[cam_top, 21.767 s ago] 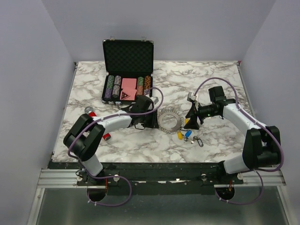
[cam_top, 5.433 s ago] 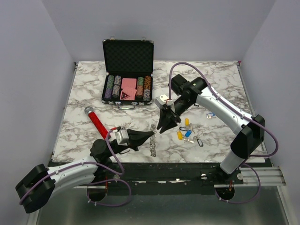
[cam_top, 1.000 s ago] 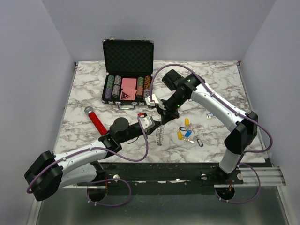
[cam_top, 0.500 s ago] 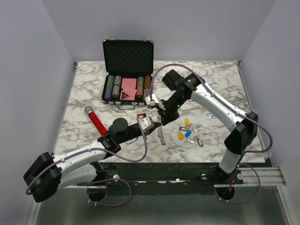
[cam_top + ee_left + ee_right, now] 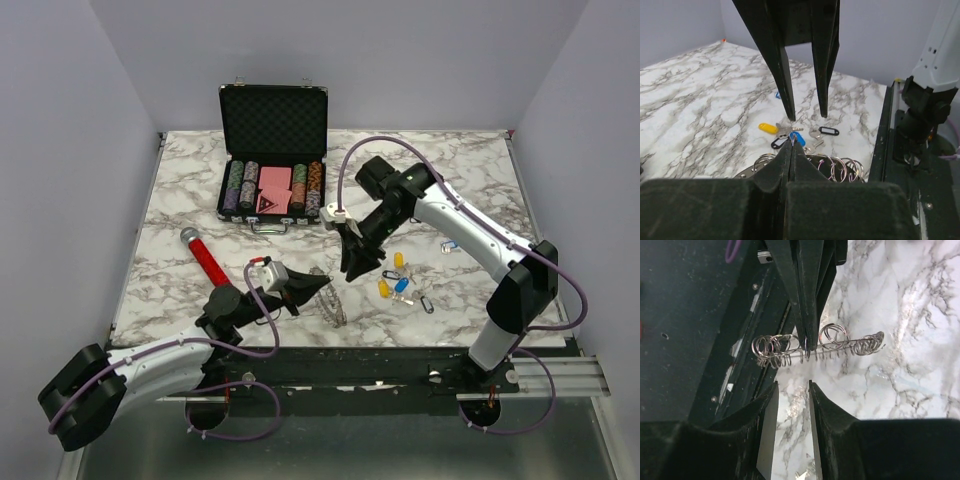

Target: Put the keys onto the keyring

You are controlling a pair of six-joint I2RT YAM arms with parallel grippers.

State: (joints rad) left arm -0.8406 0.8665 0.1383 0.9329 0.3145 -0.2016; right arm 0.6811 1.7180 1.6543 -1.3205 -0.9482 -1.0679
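The keyring (image 5: 331, 303) is in the lower middle of the top view, a little left of the keys, and it is held up in the air over the front of the table (image 5: 180, 290). At the left, a red stick (image 5: 204, 258) with a grey head lies on the marble. Above it and to the right, a black case (image 5: 272, 120) stands open with chips inside. Next comes the left gripper (image 5: 324, 285). Its fingers are pressed together on the upper rim of the keyring, and the right wrist view shows this pinch clearly. The ring does not touch the table. Just to the right, the right gripper (image 5: 351, 272) points down with its fingers apart and holds nothing. Further right, the keys (image 5: 396, 281), yellow, blue and black, lie together on the table.
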